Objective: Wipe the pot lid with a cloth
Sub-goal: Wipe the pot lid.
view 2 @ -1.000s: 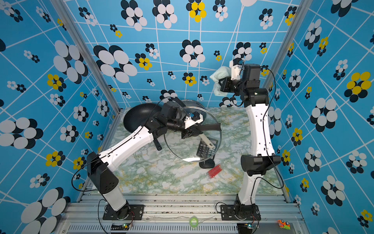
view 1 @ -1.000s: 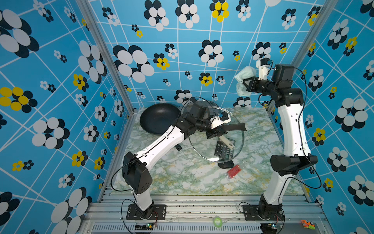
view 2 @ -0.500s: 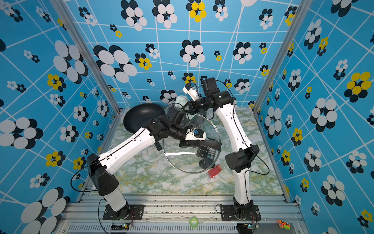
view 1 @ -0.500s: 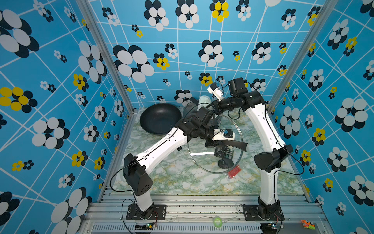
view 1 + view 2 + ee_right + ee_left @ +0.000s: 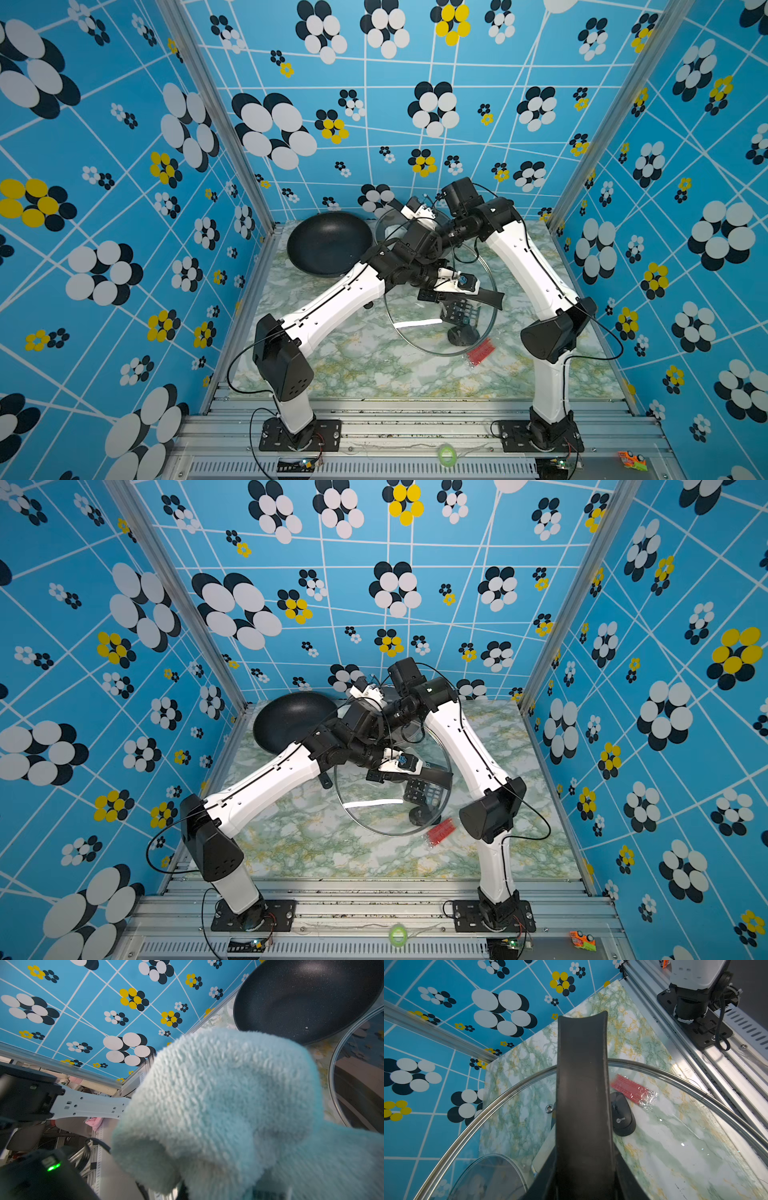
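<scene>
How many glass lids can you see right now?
2. A large lid is held up by its handle in the left end effector. A smaller lid is at the back beside the pan, partly hidden.

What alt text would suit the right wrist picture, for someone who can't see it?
A fluffy mint-green cloth fills most of the frame, bunched close to the camera. Behind it are a black pan and part of a glass lid, before a blue flowered wall.
</scene>
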Controlling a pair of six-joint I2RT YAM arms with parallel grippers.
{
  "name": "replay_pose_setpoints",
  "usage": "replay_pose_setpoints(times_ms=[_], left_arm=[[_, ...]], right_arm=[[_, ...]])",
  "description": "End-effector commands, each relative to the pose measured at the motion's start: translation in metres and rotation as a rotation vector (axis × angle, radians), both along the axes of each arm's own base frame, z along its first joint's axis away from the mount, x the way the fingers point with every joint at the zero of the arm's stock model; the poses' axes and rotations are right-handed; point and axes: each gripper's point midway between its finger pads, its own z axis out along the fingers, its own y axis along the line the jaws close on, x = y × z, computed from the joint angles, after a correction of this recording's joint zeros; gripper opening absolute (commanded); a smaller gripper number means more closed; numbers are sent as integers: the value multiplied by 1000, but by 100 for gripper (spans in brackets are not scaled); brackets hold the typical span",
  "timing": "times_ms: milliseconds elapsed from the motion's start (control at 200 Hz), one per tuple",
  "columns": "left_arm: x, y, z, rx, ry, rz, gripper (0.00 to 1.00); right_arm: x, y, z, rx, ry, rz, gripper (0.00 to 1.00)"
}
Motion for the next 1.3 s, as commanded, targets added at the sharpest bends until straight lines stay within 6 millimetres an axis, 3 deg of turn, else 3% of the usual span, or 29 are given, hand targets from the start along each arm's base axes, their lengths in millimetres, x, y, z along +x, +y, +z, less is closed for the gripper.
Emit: replay_pose_setpoints(times_ms=[0,140,315,440,560,670,765,845,979,1069,1189,1294], left_arm=[[32,-4,60,-177,-271,40,0],[39,2,59,-166,-295,88,0],[52,13,61,-177,-328,179,0],[62,20,70,-215,-353,245,0],[77,27,85,-295,-354,330,0],[88,33,96,-352,-385,378,0],[92,35,101,-367,-395,383,0],[92,31,101,-372,-387,362,0],[93,25,100,-384,-376,346,0],[95,23,103,-402,-376,349,0],[98,23,107,-417,-381,355,0],[103,26,108,-420,-390,377,0]], right_arm=[[-9,-18,-17,-139,-5,-50,0],[48,-48,-18,-150,-49,-245,0],[106,-103,-11,-219,-159,-492,0],[129,-131,-14,-205,-132,-587,0],[131,-140,-28,-228,-97,-606,0],[123,-136,-43,-224,-40,-588,0],[113,-124,-36,-162,-14,-562,0],[103,-97,-21,-77,-31,-503,0],[76,-31,9,15,-89,-345,0],[68,-7,14,50,-79,-305,0],[73,-6,1,29,-61,-314,0],[76,-25,-25,-85,-53,-339,0]])
